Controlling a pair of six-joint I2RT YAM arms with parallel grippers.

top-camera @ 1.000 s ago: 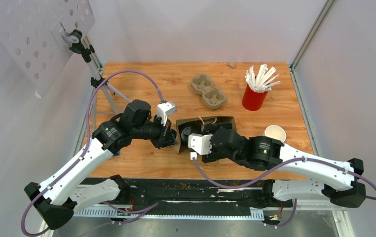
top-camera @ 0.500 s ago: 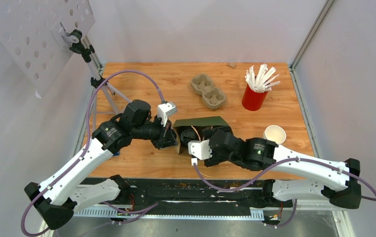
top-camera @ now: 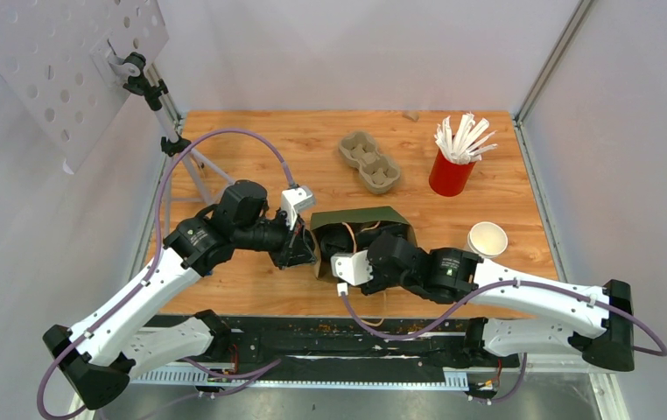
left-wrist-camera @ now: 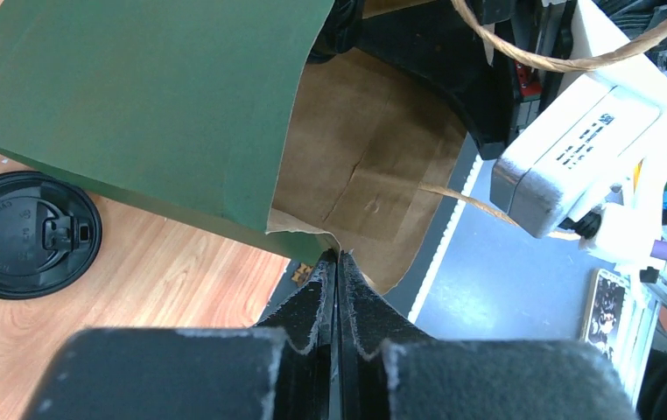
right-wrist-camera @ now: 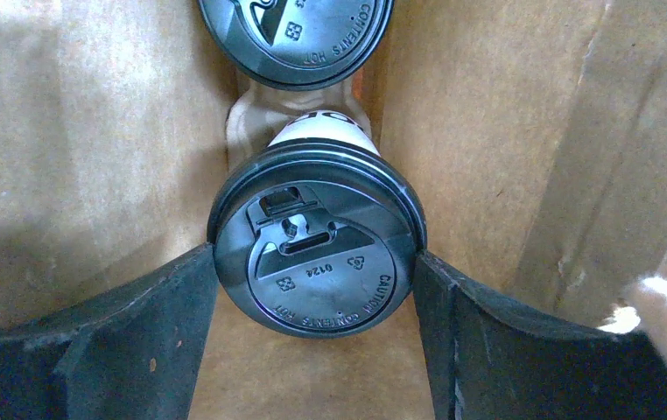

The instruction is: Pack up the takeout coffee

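Observation:
A green paper bag (top-camera: 361,223) with a brown inside stands upright at the table's middle. My left gripper (left-wrist-camera: 337,260) is shut on the edge of the bag's mouth and also shows in the top view (top-camera: 312,253). My right gripper (right-wrist-camera: 315,262) is inside the bag, with its fingers (right-wrist-camera: 146,324) pressed on both sides of the black lid of a white coffee cup (right-wrist-camera: 315,248). A second lidded cup (right-wrist-camera: 295,35) stands just behind it, deeper in the bag. In the top view the bag hides both cups and the right fingers.
A loose black lid (left-wrist-camera: 28,232) lies on the wood beside the bag. An open white cup (top-camera: 487,237) stands right of the bag. The grey pulp carrier (top-camera: 369,163) and the red cup of stirrers (top-camera: 451,171) are at the back. A twine handle (left-wrist-camera: 566,61) hangs by the bag's mouth.
The bag's green side has come up over its mouth. My right arm has moved deeper into the bag. My left gripper has kept its hold on the edge.

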